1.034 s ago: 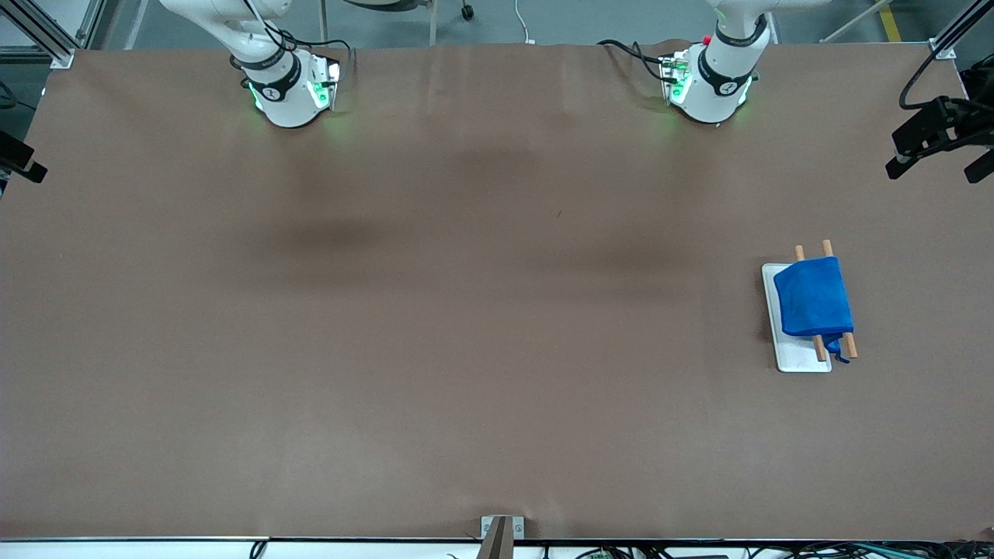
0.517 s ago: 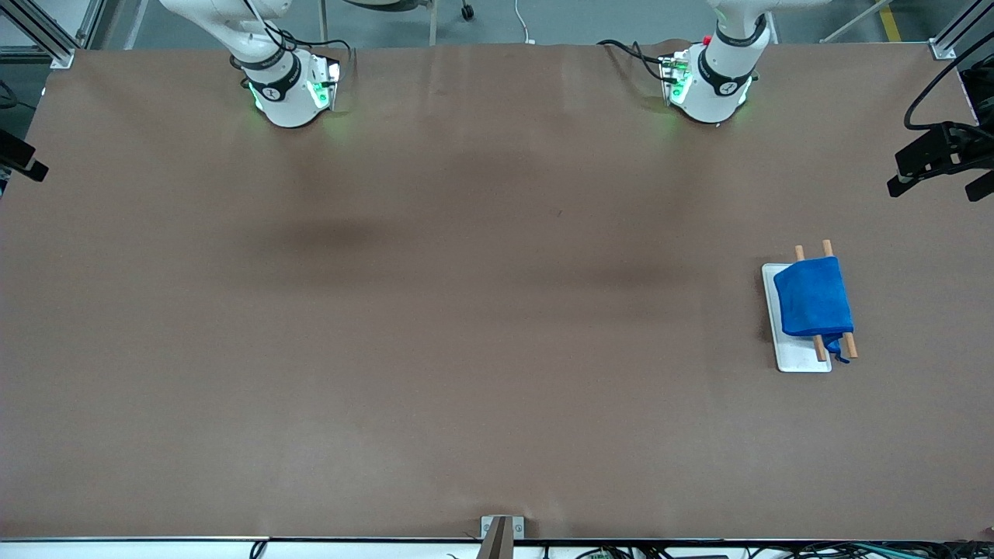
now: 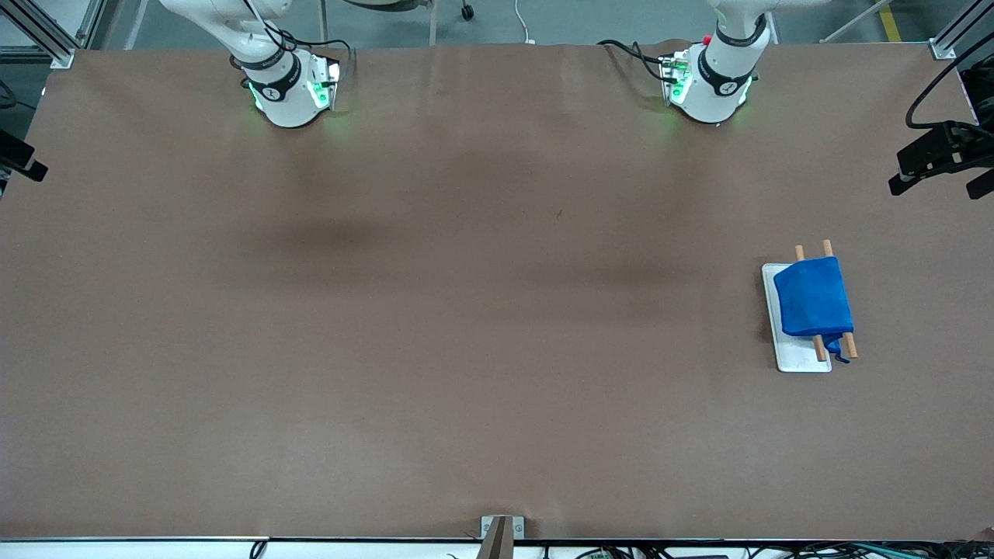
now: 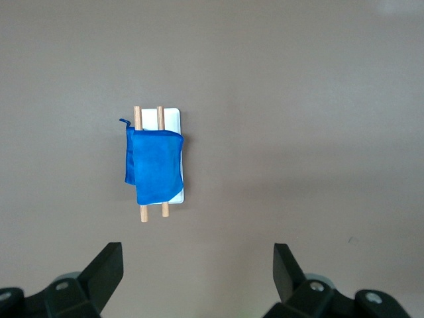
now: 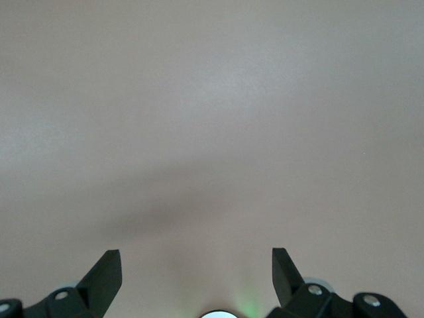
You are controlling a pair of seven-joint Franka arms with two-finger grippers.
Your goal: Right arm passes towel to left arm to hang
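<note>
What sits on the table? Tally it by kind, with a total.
Blue towel: 1
Wooden rods: 2
White base plate: 1
Robot arms, each gripper open, left, right: 2
Total: 6

Even overhead light, soft shadows.

left gripper (image 4: 195, 271) jaws wide, high over bare table (image 4: 298, 132), only obstacle ahead of them the rack (image 4: 173, 119) draped with the towel (image 4: 154, 165), right gripper (image 5: 197, 273) jaws wide, nothing between or ahead but table and a white, dark-rimmed round thing at the bottom edge of the view
</note>
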